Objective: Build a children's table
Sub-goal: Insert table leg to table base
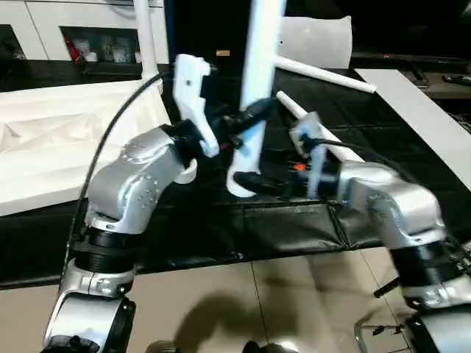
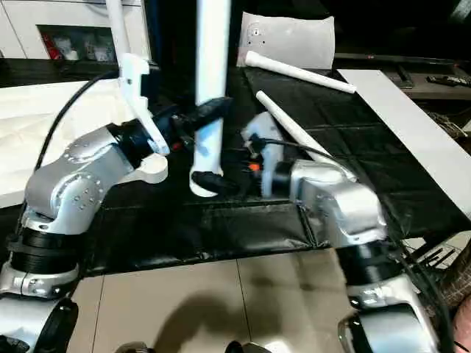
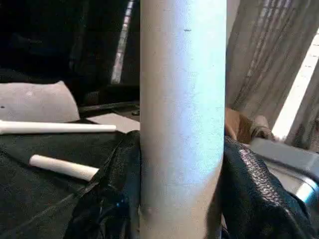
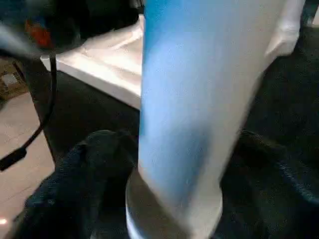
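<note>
- Fingers of the left gripper (image 3: 182, 199) are closed on an upright white leg (image 1: 257, 88), one black finger (image 3: 112, 194) pressed against each side of the shaft, part-way up it.
- Right gripper (image 4: 174, 199) sits lower on the same leg, close to its wide foot end; its black fingers (image 4: 75, 184) stand on either side of the shaft, and whether they pinch it or merely flank it I cannot tell.
- Leg held this way hangs nearly vertical, wide end down above the black mat (image 1: 294, 220), its top running out of the head views.
- Both silver forearms reach in from either side and meet at this leg, the left gripper above the right one.
- Tabletop (image 1: 66, 140), white with its ribbed underside up, lies on the mat to the robot's left of the held leg; another leg (image 1: 145, 37) rises upright from it, further back.
- Two more legs lie flat on the mat beyond and to the right: a nearer leg (image 2: 294, 132) running diagonally just behind the right gripper, and a farther leg (image 2: 302, 72) well apart from it.
- White pillow-like slab (image 2: 291, 40) leans at the back, just behind the farther leg.
- White cabinet (image 1: 88, 26) with dark compartments stands at the far left.
- Beige tiled floor (image 1: 294, 301) shows at the near edge of the mat.
</note>
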Available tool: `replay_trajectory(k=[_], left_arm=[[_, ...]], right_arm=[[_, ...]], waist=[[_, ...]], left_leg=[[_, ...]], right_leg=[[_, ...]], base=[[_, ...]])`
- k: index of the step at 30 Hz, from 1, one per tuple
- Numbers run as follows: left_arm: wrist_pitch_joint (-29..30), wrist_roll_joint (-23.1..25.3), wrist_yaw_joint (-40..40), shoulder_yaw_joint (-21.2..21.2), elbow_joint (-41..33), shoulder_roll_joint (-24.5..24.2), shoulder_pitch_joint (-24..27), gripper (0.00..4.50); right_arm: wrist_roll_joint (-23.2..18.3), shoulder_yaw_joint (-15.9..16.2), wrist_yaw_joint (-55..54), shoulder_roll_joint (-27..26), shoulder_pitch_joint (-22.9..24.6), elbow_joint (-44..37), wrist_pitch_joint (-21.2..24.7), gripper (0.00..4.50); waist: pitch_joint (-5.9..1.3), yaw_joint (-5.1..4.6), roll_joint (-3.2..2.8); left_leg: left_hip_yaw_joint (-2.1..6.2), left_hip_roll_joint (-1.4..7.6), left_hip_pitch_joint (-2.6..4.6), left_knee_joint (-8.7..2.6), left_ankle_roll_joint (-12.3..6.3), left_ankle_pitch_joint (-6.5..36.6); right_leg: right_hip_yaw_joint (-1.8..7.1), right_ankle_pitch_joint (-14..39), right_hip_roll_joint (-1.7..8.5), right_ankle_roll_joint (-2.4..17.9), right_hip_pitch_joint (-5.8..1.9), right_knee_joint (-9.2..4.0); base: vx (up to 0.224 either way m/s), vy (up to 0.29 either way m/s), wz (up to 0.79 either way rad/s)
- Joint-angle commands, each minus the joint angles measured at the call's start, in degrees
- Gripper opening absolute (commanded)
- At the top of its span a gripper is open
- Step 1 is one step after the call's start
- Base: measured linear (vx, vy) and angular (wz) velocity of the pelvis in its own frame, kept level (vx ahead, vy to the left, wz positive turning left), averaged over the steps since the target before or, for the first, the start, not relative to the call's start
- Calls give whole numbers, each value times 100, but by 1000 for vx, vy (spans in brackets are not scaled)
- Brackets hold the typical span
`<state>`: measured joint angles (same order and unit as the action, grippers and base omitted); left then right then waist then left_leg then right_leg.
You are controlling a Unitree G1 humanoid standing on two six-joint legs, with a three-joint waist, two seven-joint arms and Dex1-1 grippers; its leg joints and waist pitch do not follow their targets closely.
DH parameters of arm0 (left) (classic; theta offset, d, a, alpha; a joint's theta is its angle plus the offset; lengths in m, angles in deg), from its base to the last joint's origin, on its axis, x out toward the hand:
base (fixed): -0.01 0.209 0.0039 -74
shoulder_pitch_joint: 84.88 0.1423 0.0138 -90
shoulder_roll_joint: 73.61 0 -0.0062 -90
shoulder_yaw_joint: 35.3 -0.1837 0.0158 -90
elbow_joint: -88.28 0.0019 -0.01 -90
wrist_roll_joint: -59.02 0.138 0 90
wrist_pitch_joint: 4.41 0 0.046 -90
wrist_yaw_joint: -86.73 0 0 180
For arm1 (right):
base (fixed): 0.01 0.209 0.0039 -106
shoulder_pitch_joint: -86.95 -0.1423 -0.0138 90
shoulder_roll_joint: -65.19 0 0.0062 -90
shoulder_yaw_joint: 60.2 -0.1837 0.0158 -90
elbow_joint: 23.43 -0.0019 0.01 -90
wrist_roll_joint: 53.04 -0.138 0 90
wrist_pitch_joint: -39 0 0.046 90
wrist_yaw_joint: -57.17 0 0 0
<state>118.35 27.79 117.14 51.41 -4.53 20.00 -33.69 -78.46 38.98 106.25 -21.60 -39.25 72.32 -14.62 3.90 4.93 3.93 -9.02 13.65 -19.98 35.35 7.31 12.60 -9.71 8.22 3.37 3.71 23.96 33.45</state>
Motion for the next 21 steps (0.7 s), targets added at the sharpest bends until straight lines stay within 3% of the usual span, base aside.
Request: replay_trajectory(k=[1,12,21], left_arm=[[54,-17,40,-84,-164,37,-28,187],[135,-26,203,-168,-300,52,-9,187],[95,27,299,-212,-310,-3,-7,187]], right_arm=[[54,-66,-47,-22,-84,122,-111,387],[49,-139,25,-197,-278,489,-248,296],[-11,-157,161,-196,-277,567,-185,230]], waist=[[-450,-32,17],[-467,-40,36],[-477,-27,17]], left_leg=[[-69,12,-56,-361,-307,-101],[-70,13,-53,-358,-320,-138],[-67,14,-50,-356,-302,-127]], right_leg=[[426,1748,465,24,-455,-342],[434,1672,459,3,-464,-332],[433,1723,466,3,-466,-333]], base=[[0,0,0],[0,0,0],[0,0,0]])
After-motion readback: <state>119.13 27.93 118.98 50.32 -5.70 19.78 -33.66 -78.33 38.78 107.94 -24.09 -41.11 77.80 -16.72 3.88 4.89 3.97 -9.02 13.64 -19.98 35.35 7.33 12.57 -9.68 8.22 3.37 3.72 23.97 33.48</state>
